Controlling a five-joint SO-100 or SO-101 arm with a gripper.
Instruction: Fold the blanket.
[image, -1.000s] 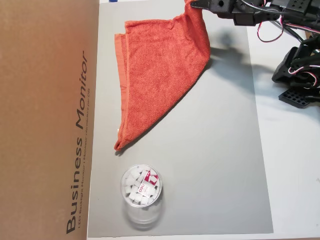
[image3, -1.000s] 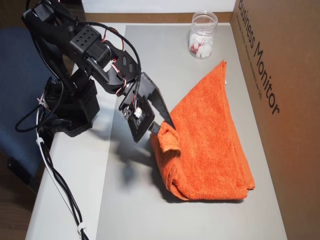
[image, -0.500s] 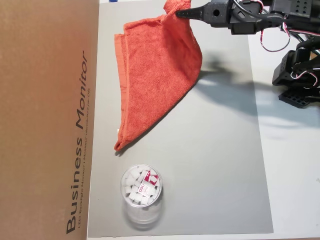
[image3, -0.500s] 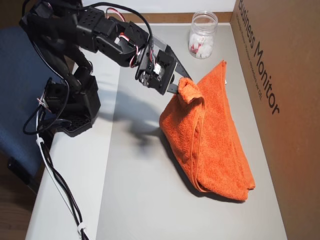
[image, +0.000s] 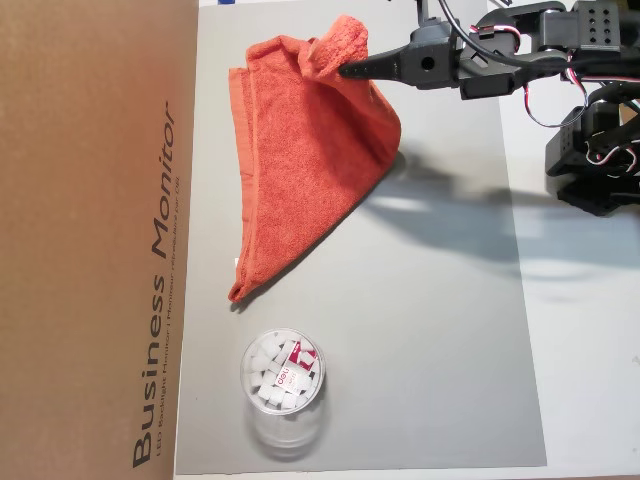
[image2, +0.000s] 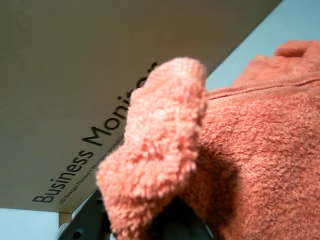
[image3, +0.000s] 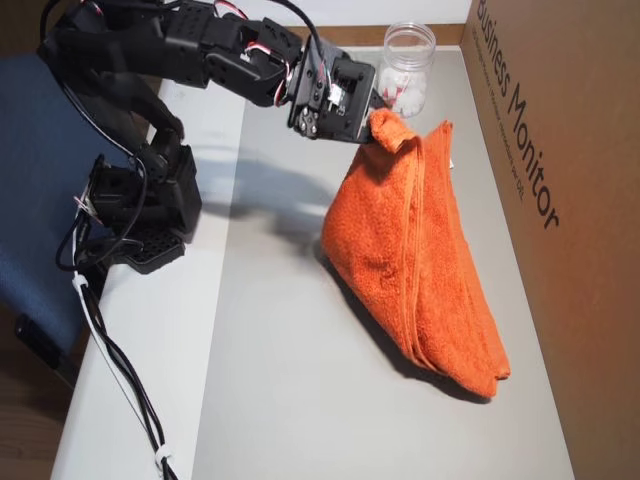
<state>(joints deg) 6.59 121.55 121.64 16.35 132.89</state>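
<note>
Blanket first: the orange-red terry-cloth blanket (image: 305, 170) lies on the grey mat (image: 430, 330) that covers the table, close along the brown cardboard box (image: 95, 240) printed "Business Monitor". It is bunched into a rough triangle, one long point reaching toward the clear plastic jar of white pieces (image: 283, 378), which stands apart from it nearer one end of the mat.

One corner of the blanket is lifted off the mat, and the black end effector (image: 345, 70) is clamped on that corner; in the wrist view a tuft of cloth (image2: 160, 150) bulges up between the dark fingers. In the other overhead view the end effector (image3: 375, 118) holds the corner high, near the jar (image3: 405, 70), with the cloth hanging in stacked folds below.

The step in hand looks like carrying the held corner across to lay one part over the rest. To do it well, the grip should stay firm until the corner is low over its landing spot, the sweep should be slow enough that the draped layers follow without dragging the whole blanket, and the path should keep clear of the jar and the box.
</note>
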